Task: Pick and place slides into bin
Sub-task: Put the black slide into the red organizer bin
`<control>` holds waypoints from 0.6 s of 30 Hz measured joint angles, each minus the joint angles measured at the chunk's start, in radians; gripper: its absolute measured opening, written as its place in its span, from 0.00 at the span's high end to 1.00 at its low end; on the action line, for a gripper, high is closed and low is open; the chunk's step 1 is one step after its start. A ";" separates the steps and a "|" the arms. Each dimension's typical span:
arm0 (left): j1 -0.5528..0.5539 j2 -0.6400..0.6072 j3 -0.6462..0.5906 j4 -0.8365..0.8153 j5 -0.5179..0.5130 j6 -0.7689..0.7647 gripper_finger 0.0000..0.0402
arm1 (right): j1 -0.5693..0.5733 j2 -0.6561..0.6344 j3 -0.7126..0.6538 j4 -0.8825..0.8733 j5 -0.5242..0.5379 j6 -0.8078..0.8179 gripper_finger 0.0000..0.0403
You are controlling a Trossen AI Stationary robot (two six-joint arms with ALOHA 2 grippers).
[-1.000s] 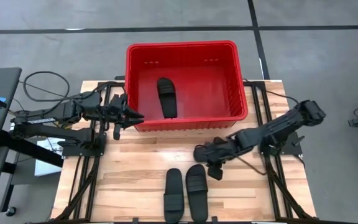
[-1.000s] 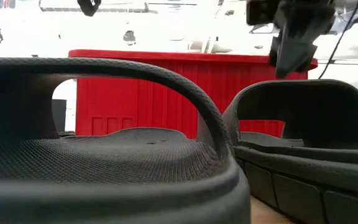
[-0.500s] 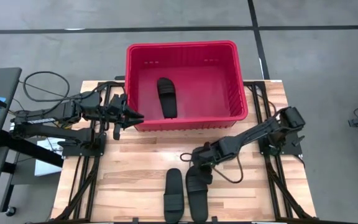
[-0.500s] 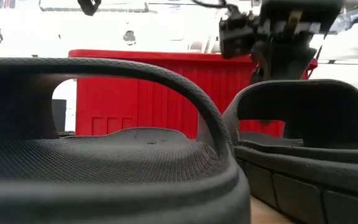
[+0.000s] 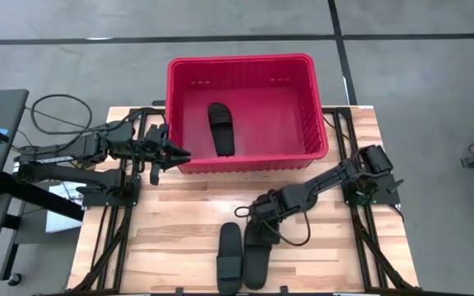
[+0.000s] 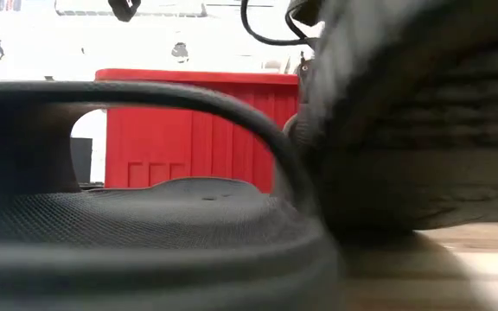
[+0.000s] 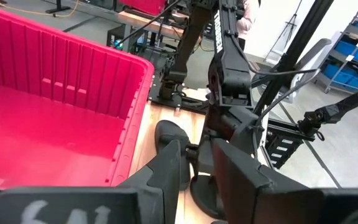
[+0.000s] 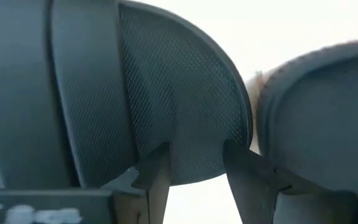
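The red bin (image 5: 245, 59) stands at the table's far middle with one black slide (image 5: 220, 127) lying flat on its floor. Two more slides are near the table's near edge. The left one (image 5: 229, 265) lies flat and fills the low view's left (image 6: 145, 225). My right gripper (image 5: 256, 215) is part open at the right slide (image 5: 257, 256), which is tipped up. My left gripper (image 5: 183, 154) hovers by the bin's near left corner, its fingers a little apart (image 7: 197, 152) and empty. A fourth slide does not show. My right gripper has its two fingers apart at the right slide's rounded far end (image 8: 197, 165). It reaches from the table's right, slanting down. The slide is tipped, with its ridged underside (image 6: 422, 112) turned to the low view and its near end raised off the table.
The right arm's cable (image 5: 299, 234) loops over the table beside the tipped slide. Black arm-base frames run along both table sides (image 5: 109, 222) (image 5: 369, 238). A cable loop (image 5: 56, 111) lies beyond the table's left. Bare wood (image 5: 188, 205) lies between the bin and the slides.
My right gripper has gone down and toward the table's near left, onto the right slide's far end, but has not yet taken hold of it. That slide lay flat and is now tipped up, its underside toward the near edge. The left slide has stayed put.
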 joint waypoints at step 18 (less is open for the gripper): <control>0.000 0.000 0.000 -0.006 0.003 0.006 0.78 | -0.045 -0.068 -0.006 -0.030 0.008 -0.060 0.62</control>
